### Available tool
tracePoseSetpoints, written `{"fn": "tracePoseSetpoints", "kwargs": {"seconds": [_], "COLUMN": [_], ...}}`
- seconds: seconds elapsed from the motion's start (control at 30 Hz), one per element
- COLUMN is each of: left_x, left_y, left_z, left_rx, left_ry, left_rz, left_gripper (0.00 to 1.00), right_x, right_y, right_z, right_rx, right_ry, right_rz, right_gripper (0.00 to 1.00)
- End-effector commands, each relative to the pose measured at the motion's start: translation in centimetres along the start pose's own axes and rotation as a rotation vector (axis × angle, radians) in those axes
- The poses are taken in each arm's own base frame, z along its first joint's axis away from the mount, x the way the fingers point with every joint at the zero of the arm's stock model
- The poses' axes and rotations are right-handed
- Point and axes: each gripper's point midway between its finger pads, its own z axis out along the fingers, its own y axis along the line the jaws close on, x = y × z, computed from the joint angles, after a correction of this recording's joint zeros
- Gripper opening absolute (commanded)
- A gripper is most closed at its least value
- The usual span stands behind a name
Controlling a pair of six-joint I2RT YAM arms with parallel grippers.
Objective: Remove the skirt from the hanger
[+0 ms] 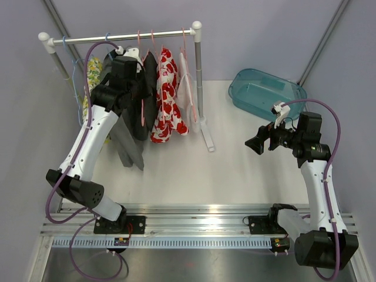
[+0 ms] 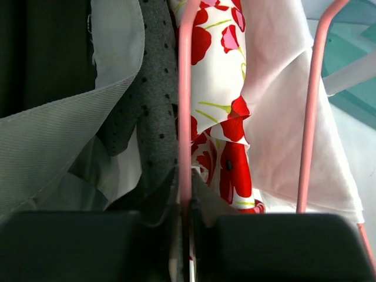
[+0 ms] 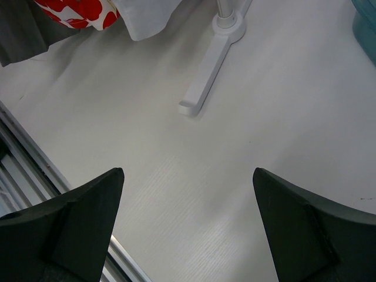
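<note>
Pink hanger sits pinched between the left fingers; the right fingers hang spread, empty. Next, likely: lift it off the rail.

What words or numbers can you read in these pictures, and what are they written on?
None: no word, number or sign can be read in any view.
The flowered garment shows only red flowers, no letters.
The pink hanger clamped in the left end effector is plain.
The small board on the rail by the left arm's base is too small to read.
</note>
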Motion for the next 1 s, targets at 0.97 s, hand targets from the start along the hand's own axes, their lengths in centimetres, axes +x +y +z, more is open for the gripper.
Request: {"fn": "tracePoseSetpoints", "kwargs": {"seconds": [0.97], "left_x": [-2.6], "left_y": [1.4], "left_z": [-22.8], "left_rx": [0.226], "left_ry": [-0.533], "left_rz": [0.096], "left_gripper": [0.0], "right_x": [0.0], "right_y": [0.3], "right_z": [-0.4], "right_rx": [-0.008], "right_ry": [-0.006], "right_rz": [-0.069], "right_gripper": [0.99]}}
